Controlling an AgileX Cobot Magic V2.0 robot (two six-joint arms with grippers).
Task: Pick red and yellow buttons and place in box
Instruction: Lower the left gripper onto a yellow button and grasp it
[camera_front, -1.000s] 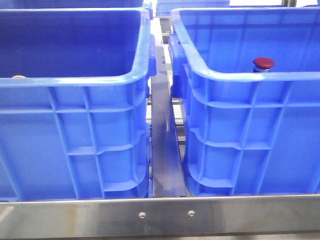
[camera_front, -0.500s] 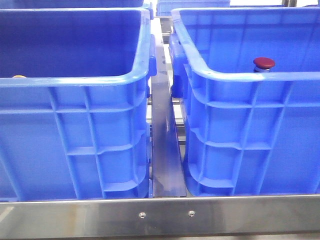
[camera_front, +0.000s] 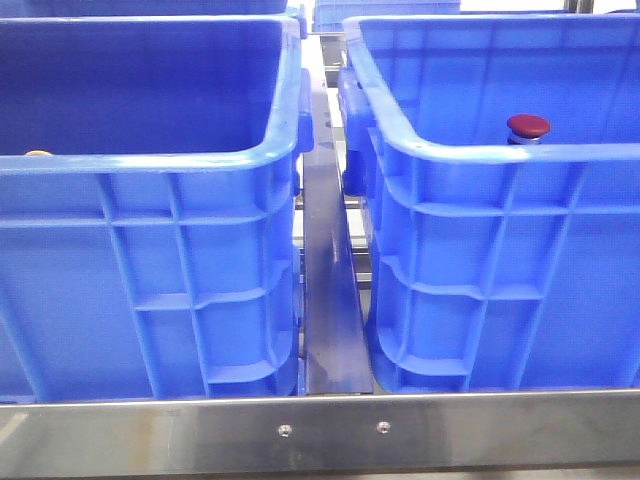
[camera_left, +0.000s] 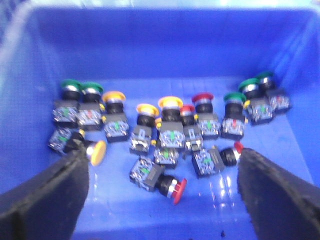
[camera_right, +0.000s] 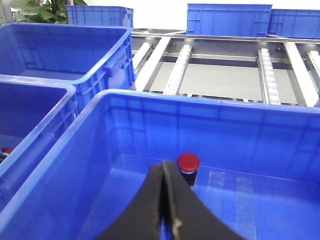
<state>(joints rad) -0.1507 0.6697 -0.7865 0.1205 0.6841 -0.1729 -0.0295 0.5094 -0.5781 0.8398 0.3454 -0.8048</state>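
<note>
We see our right gripper pressed shut with nothing between its fingers, hanging over the right-hand box. A red button stands upright on that box's floor, just past the fingertips and a little to one side, apart from them. Our left gripper is spread wide above the other crate, where a heap of buttons lies (red, yellow and green caps), none touching either finger.
</note>
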